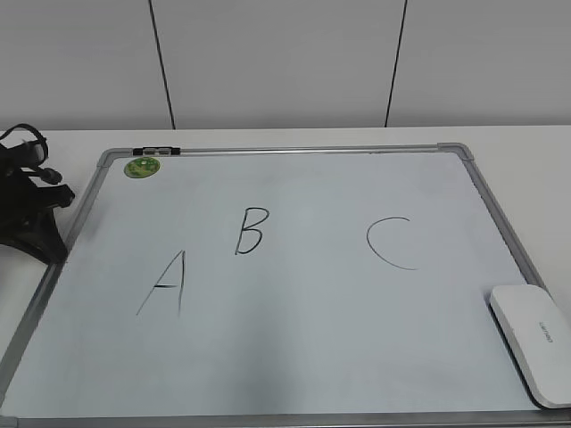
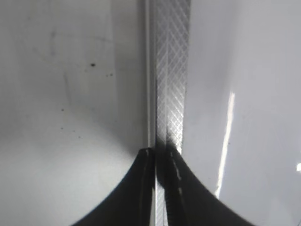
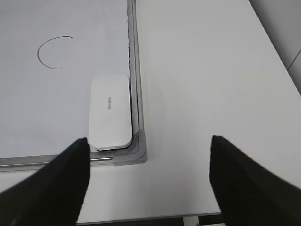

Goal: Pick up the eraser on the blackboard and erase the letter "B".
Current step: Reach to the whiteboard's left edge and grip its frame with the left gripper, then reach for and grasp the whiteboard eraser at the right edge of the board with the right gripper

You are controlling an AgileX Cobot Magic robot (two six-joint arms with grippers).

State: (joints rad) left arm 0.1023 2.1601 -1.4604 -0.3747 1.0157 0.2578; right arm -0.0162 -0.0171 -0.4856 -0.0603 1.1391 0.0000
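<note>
At the near right corner of the blackboard (image 1: 294,357) lies the eraser (image 1: 533,339), flat with its white top up, tucked against the frame and untouched. The letter "B" (image 1: 250,230) stands whole, between the slanted "A" (image 1: 165,283) and the open "C" (image 1: 393,242), so nothing of the task is done yet: the pick-up and the wiping both remain. The right pincer (image 3: 148,181) hangs above the white surface (image 3: 211,70) just off that corner, its jaws wide apart and empty, with the eraser a little to one side of the gap. The left pincer (image 2: 162,155) has its jaws nearly together on the board's metal frame edge (image 2: 171,70), at the left side; whether they truly clamp it I cannot tell. In the exterior view the right arm is out of frame, the eraser is cut off by the picture's edge, and the left arm shows only as a dark mass. The eraser's print is too small to read.
</note>
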